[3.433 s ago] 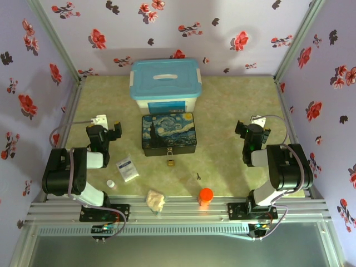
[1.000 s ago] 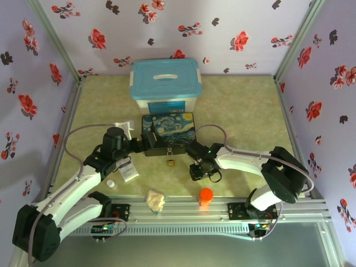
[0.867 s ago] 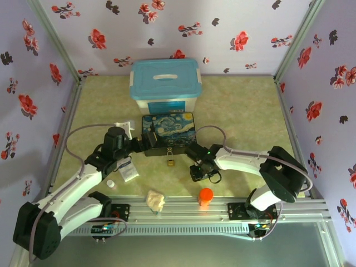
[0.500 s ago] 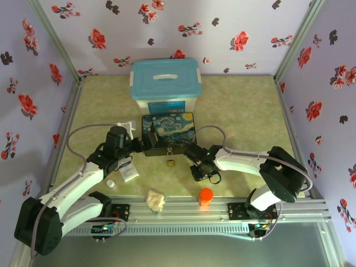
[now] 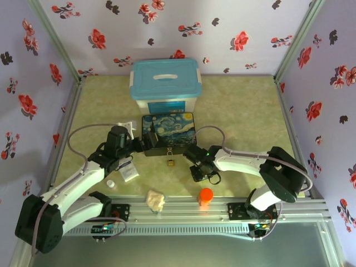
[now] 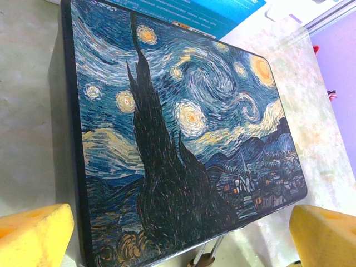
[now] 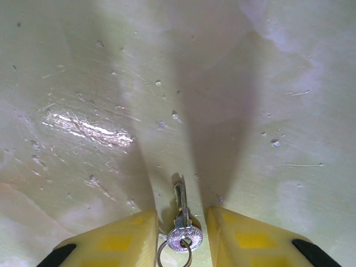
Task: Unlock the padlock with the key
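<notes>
The right end effector is down on the counter, just right of the padlock as seen from above. In its wrist camera the key lies flat on the counter between the two yellow fingers, blade pointing away from the wrist and a small ring through its head. The jaws stand narrowly apart, one on each side of the key's head with a sliver of gap on both sides, so it brackets the key without pinching it.

The padlock sits on the counter just in front of the painted box, at the middle of its front edge.

The left end effector hovers at the box's front left corner. Its wrist camera looks across the starry-night lid, with the yellow fingers spread wide at the bottom corners and nothing between them.

Behind the box stands a blue-lidded bin. Along the near edge are an orange cap-like object, a crumpled pale lump, a white packet and a small white cap.
</notes>
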Robot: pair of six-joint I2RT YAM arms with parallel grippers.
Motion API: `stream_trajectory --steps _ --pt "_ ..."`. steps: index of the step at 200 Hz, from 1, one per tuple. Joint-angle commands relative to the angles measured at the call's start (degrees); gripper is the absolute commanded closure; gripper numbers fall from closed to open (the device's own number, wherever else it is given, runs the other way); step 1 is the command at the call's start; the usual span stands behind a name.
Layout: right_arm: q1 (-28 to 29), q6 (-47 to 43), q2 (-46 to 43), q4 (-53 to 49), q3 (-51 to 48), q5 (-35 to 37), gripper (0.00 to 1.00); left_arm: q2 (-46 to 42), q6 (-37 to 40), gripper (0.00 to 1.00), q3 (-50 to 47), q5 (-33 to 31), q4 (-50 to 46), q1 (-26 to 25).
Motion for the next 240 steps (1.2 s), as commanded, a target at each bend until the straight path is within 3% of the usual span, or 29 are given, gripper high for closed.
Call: stream_trajectory --steps 1,88,168,189,240 --pt "0.99 1.17 0.59 -6.55 0.17 0.01 0.7 0.27 -0.18 0.0 0.56 -0.84 1.7 -0.34" --pt "1.25 1.79 0.35 -6.44 -0.23 -0.87 0.68 0.56 -0.33 0.0 -0.1 -1.13 2.53 -0.39" --pt "1.45 1.27 2.07 -0.88 -2.28 -0.45 0.87 0.51 0.31 0.0 -0.33 -2.21 1.98 -0.34" --pt "1.32 -0.17 2.08 -0.54 -1.94 0.74 0.97 0.73 0.56 0.0 -0.27 -2.45 2.02 -0.3" --pt "1.1 -4.9 -1.94 -0.24 -2.56 3.26 1.0 0.85 0.84 0.0 -0.03 -2.45 2.74 -0.3"
